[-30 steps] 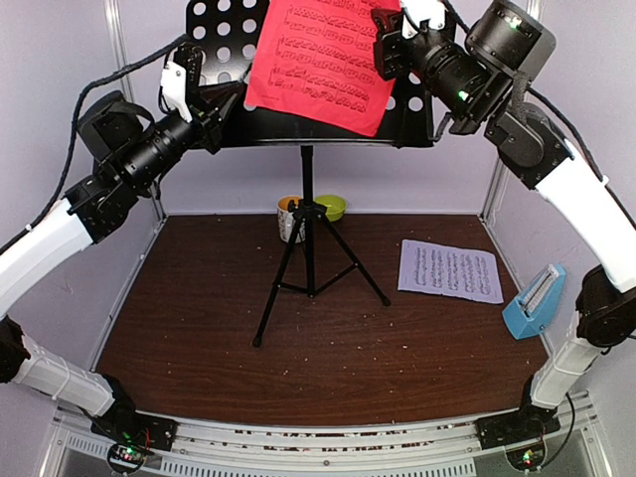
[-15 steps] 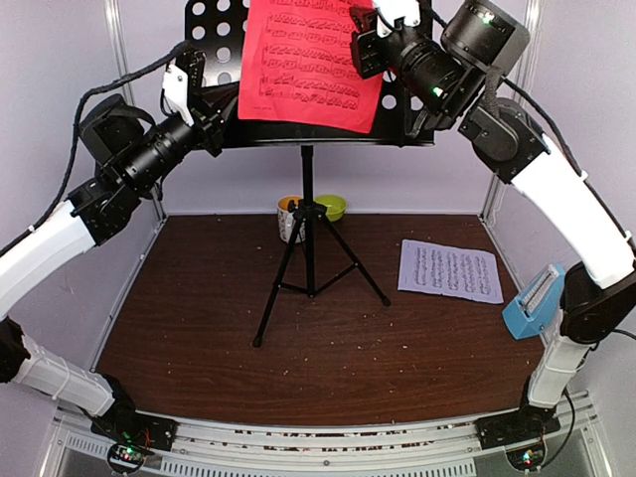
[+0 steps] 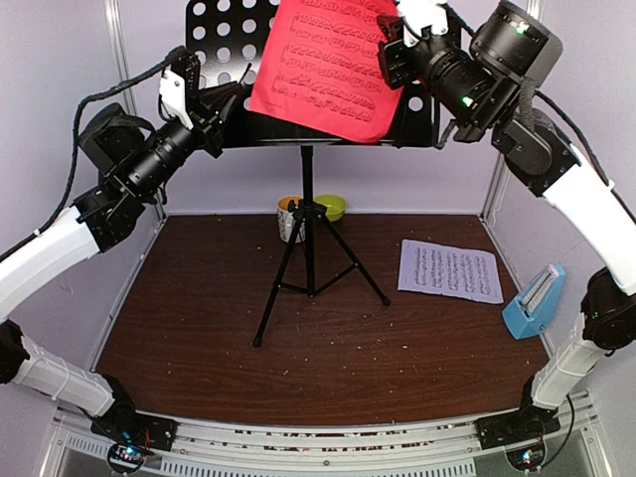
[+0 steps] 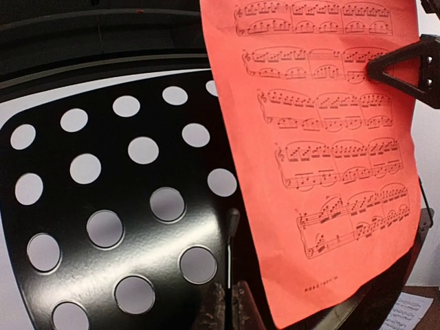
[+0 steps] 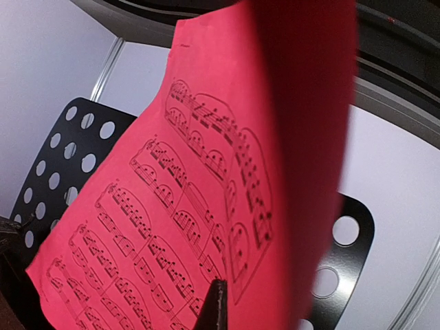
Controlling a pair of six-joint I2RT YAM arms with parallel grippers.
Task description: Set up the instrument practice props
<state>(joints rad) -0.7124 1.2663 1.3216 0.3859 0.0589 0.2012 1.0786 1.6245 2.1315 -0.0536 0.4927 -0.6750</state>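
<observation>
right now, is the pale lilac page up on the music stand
No, the pale lilac page lies flat on the table right of the music stand; only the red page is up there.

I read no words, brands or numbers anywhere. Red paper sheet-music page: printed staves of black notes only, plus one tiny line of print near its bottom edge, too small to read. Pale lilac-white paper sheet-music page on the brown wooden desk: staves too, nothing legible. Light-blue pyramid metronome: markings unreadable.
</observation>
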